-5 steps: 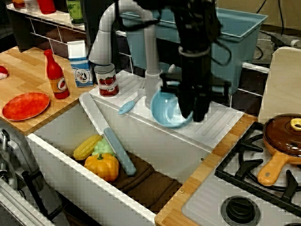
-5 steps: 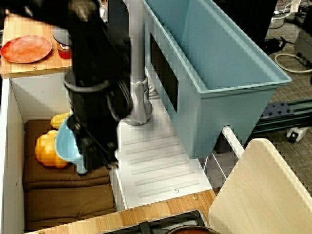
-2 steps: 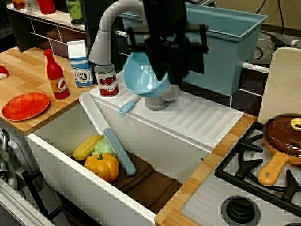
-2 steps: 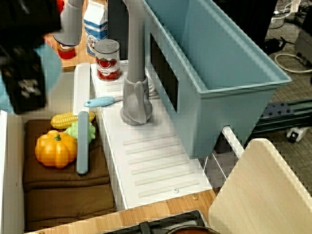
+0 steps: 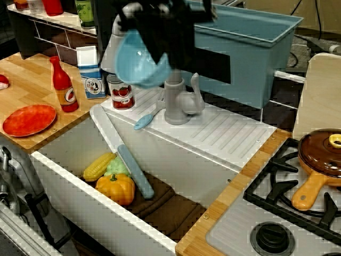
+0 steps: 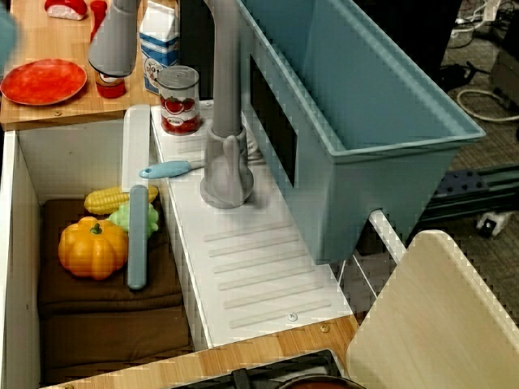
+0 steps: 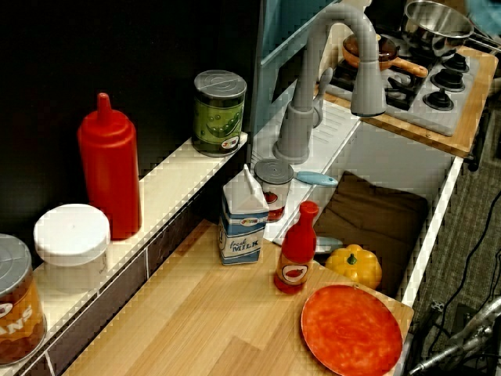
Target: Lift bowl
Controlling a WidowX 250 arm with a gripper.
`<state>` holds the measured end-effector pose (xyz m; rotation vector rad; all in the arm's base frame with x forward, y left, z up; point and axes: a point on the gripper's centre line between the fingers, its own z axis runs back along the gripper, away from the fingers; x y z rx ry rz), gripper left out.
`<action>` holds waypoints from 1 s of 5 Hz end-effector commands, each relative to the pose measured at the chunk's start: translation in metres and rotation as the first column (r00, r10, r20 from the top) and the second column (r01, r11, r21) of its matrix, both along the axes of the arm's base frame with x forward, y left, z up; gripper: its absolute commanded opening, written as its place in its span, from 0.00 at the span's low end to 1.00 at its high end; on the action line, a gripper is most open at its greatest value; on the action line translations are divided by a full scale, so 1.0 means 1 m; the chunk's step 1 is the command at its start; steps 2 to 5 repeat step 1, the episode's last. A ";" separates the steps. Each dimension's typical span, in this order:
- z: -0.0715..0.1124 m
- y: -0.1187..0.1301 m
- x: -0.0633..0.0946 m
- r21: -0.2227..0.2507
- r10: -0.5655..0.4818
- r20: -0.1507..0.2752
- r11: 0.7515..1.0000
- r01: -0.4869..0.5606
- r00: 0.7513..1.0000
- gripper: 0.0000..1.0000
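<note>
A small, smooth, light-blue plastic bowl (image 5: pixel 139 60) hangs in the air, tilted on its side, high above the white sink, clear of every surface. Its round rim catches a soft shine and it carries no pattern. A dark robot arm (image 5: pixel 162 24) reaches in from the top, and the gripper (image 5: pixel 154 40) meets the bowl at its upper right edge; the jaws are lost in the dark blur, so I cannot tell how they sit on the rim. Behind and to the right of the bowl stands a matte grey faucet (image 5: pixel 176 98) with a thick rounded base and a curved spout. A pale blue spoon (image 5: pixel 145 120) lies on the ridged drainboard in front of the faucet. Behind them sits a large rectangular blue tub (image 5: pixel 256 50) with straight plastic walls. To the left, on the light wooden table (image 5: pixel 26 80), are a red sauce bottle (image 5: pixel 63 85), a white and blue milk carton (image 5: pixel 90 72) and a flat red-orange plate (image 5: pixel 29 119). Down in the white sink (image 5: pixel 69 170), on a brown cloth (image 5: pixel 165 205), rest a yellow corn cob (image 5: pixel 98 166), a glossy orange pumpkin (image 5: pixel 115 189), a green vegetable (image 5: pixel 116 167) and a long blue utensil (image 5: pixel 135 172). At the far right a brown lidded pan (image 5: pixel 319 154) with an orange handle sits on a black stove grate (image 5: pixel 277 192).
</note>
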<state>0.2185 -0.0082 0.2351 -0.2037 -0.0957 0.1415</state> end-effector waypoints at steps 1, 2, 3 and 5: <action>0.030 0.001 -0.032 -0.032 -0.034 0.063 0.999 0.037 0.997 0.00; 0.030 0.001 -0.032 -0.032 -0.034 0.063 0.999 0.037 0.997 0.00; 0.030 0.001 -0.032 -0.032 -0.034 0.063 0.999 0.037 0.997 0.00; 0.030 0.001 -0.032 -0.032 -0.034 0.063 0.999 0.037 0.997 0.00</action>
